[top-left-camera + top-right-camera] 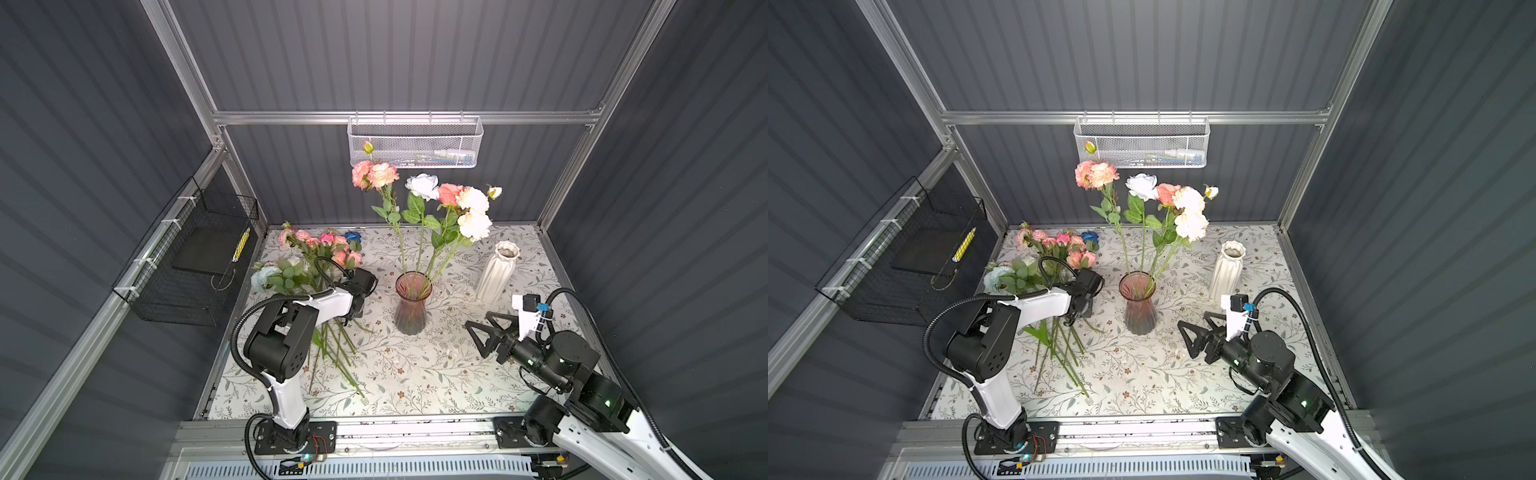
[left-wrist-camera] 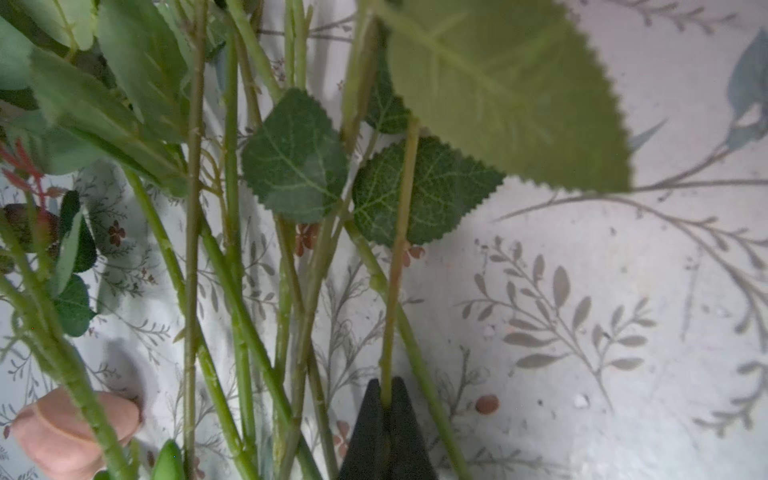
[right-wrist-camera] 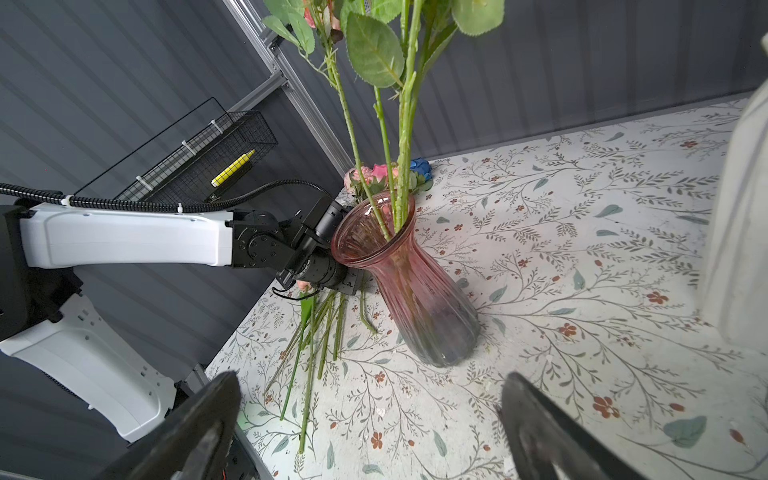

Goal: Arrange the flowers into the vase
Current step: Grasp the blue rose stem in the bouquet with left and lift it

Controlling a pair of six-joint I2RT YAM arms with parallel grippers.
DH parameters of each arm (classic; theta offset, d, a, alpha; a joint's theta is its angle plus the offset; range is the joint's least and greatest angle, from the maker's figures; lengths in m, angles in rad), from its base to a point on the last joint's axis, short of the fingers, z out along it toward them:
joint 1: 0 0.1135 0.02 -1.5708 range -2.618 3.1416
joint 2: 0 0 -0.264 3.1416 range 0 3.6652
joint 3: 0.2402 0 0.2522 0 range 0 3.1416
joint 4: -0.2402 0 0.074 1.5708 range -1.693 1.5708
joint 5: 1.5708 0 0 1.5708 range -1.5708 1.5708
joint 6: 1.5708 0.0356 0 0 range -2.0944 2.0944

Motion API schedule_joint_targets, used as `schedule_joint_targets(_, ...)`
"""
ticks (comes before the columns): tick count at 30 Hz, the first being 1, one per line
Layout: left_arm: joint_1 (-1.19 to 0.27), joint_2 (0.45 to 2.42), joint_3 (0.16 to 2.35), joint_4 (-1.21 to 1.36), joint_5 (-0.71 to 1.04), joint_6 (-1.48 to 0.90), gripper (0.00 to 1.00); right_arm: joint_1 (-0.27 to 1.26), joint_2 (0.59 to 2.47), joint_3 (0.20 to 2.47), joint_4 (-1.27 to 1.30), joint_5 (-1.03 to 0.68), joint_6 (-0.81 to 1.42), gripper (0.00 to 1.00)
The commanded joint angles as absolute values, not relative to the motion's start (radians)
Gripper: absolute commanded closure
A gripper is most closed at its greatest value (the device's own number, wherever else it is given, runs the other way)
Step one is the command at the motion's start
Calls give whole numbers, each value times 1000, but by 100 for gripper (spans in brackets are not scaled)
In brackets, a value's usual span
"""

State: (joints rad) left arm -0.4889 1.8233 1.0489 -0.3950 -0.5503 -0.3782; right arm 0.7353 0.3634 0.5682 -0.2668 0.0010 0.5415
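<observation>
Pink glass vase (image 1: 411,305) holds several upright flowers (image 1: 424,187). Left gripper (image 2: 386,397) pinches one thin green stem (image 2: 399,249) in the loose pile (image 1: 332,340) beside it. Right gripper (image 1: 477,318) hovers wide open.

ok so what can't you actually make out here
- Left wrist view: the bloom of the stem pinched in the left fingers; a big leaf and the frame edge hide it.
- Both top views: that grip itself, under the left arm's wrist.
- Top views: the mesh basket's contents, too small.
- Right wrist view: the white vase, blurred and cut off.
</observation>
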Motion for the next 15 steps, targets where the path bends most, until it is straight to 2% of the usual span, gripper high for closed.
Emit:
schedule_joint_targets(1,-484,1752,1038,-367,-553,-376,100,730,353,568,-283,15,532,1)
schedule_joint_targets(5,-485,1650,1015,-349,-510,-386,100,730,351,571,-282,16,533,1)
schedule_joint_targets(15,-485,1274,968,-292,-198,-485,100,729,353,579,-278,19,539,1)
